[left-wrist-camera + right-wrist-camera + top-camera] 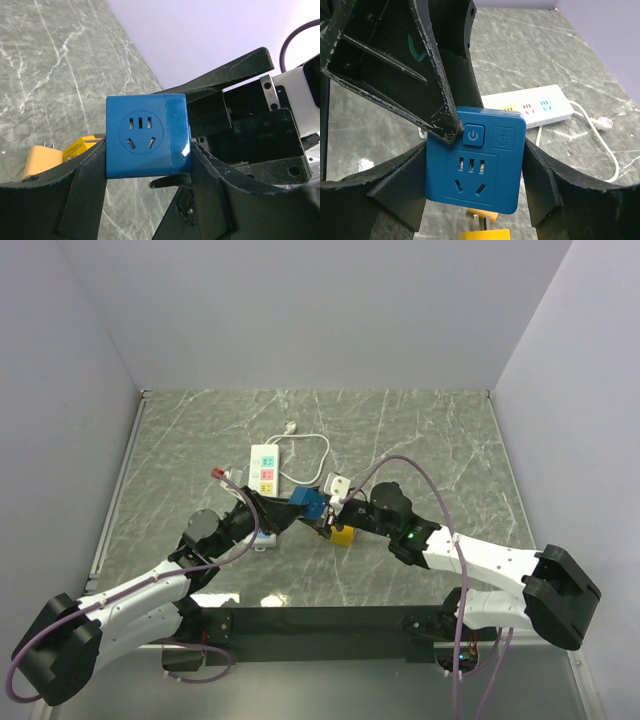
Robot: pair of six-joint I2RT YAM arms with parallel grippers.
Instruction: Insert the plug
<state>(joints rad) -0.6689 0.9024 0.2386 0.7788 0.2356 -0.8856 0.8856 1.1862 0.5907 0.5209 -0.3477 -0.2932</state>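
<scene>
- One blue socket cube (142,142), clenched by both your left gripper (147,150) and right gripper (475,165).
- One yellow plug (342,534) and one white power strip (264,468) on the worktop (430,440).

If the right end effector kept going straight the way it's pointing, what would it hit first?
The blue socket cube, sitting between its fingers; the left end effector gripping that cube looks next behind it.

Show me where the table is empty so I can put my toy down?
The far right of the table is bare, between the right wall and the purple cable. So is the far left, between the left wall and the power strip. The middle is crowded: the left gripper and right gripper meet at the blue cube, beside the yellow plug.
</scene>
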